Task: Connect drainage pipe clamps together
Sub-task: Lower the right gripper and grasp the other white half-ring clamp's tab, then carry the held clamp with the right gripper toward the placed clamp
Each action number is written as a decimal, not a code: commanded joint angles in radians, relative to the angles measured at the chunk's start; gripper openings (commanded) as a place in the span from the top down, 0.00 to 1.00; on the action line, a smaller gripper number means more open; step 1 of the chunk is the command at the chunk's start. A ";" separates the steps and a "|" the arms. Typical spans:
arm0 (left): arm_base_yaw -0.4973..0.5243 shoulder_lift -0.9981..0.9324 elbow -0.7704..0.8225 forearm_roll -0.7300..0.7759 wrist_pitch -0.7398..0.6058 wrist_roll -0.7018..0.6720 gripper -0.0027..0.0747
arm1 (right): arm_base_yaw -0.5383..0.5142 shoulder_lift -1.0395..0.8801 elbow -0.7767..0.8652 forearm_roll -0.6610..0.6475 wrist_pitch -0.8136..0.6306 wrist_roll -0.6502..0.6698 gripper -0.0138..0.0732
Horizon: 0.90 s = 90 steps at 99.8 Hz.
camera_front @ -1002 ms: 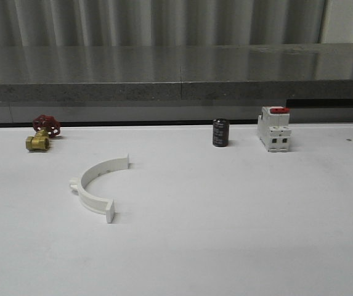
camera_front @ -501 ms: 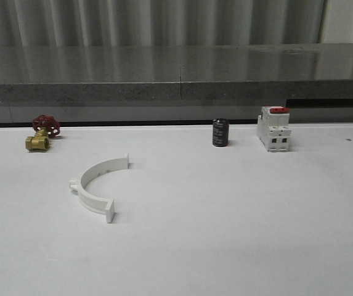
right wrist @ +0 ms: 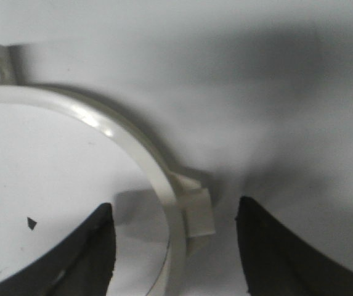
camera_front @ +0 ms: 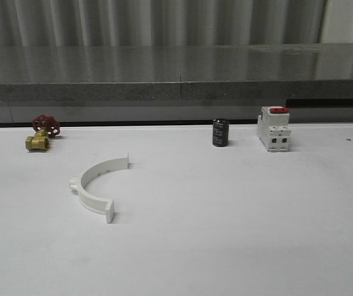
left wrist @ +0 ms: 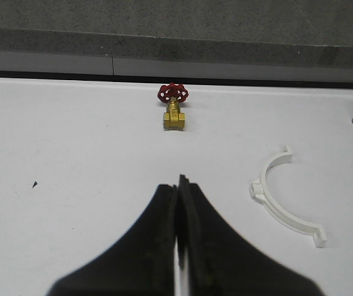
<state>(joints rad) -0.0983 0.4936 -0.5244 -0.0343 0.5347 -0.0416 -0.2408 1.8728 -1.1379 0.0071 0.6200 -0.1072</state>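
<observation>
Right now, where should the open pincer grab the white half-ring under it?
Grab the half-ring across its thin wall, near the little tab on its outer curve, coming straight down from above. It lies flat, and the right pincer already straddles that spot.

Left pincer (left wrist: 180,185): black tapered fingers. Right pincer (right wrist: 175,246): black, rounded fingers.

Front view low over table (camera_front: 225,246), left wrist shares its half-ring (camera_front: 96,185), right wrist close-up
</observation>
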 commanded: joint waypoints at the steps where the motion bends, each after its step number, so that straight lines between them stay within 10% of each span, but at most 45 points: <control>1: 0.000 0.002 -0.027 -0.010 -0.082 0.000 0.99 | -0.006 -0.044 -0.029 0.001 -0.035 -0.012 0.41; 39: 0.000 0.002 -0.027 -0.010 -0.082 0.000 0.99 | -0.006 -0.044 -0.029 0.001 -0.055 -0.012 0.81; 90: 0.000 0.002 -0.027 -0.010 -0.082 0.000 0.99 | 0.034 -0.105 -0.124 0.071 0.130 0.053 0.78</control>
<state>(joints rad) -0.0983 0.4936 -0.5244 -0.0343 0.5347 -0.0416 -0.2319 1.8585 -1.2132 0.0597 0.7090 -0.0680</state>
